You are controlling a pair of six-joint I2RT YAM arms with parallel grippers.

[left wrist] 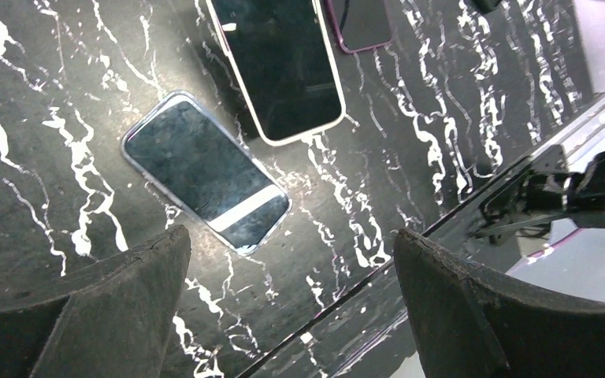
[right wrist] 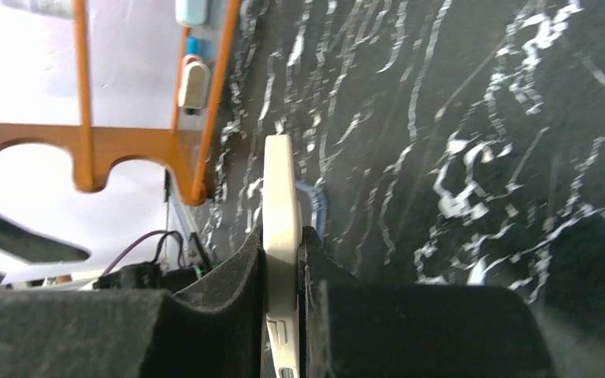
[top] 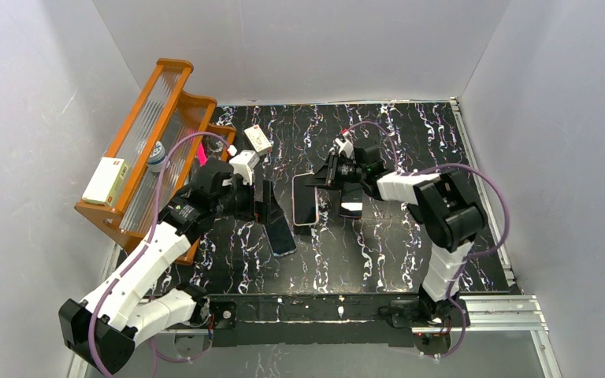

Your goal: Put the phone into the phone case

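Right wrist view showed the right gripper [right wrist: 282, 246] pinched tight on the white-edged phone [right wrist: 277, 181], seen edge-on. Left gripper [left wrist: 291, 240] was spread wide, holding nothing, over the black marbled table [left wrist: 31, 157]; a dark-screened phone lay flat just ahead of its fingers.

Black marbled table [top: 378, 256], dark-screened phone lying flat, wooden rack [top: 175, 66]

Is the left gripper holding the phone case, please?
No, the left gripper is open and empty, and a dark-screened phone lies flat on the table below.
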